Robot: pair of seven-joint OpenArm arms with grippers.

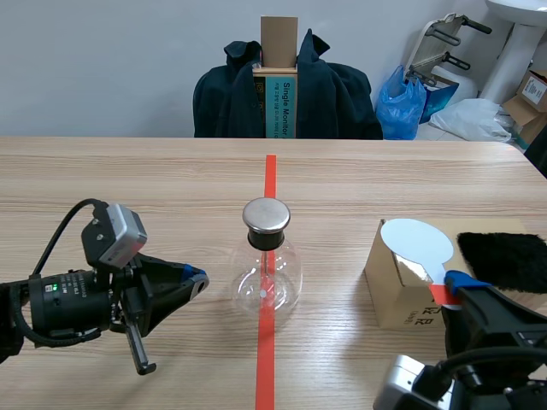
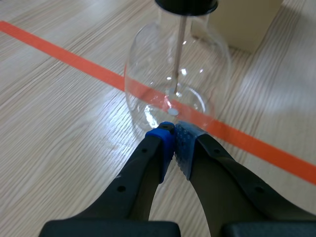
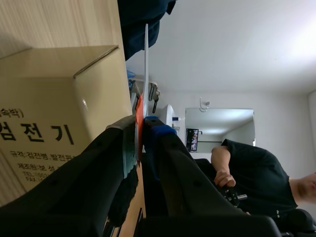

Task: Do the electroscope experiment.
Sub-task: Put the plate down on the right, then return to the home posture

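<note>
**Wooden table (image 1: 128, 184): experiment judged at its final stage**

Electroscope flask (image 1: 267, 278) is stood at table centre. Left gripper (image 2: 173, 132) is closed on nothing, just beside it. Right gripper (image 1: 457, 282) is clamped on the pale disc (image 1: 416, 242), at the cardboard box (image 1: 391, 295). Presenting the disc to the metal cap (image 1: 267, 215) is judged already done.

Bright even light; glare spots on glass flask (image 2: 177, 79); soft shadows.
</note>
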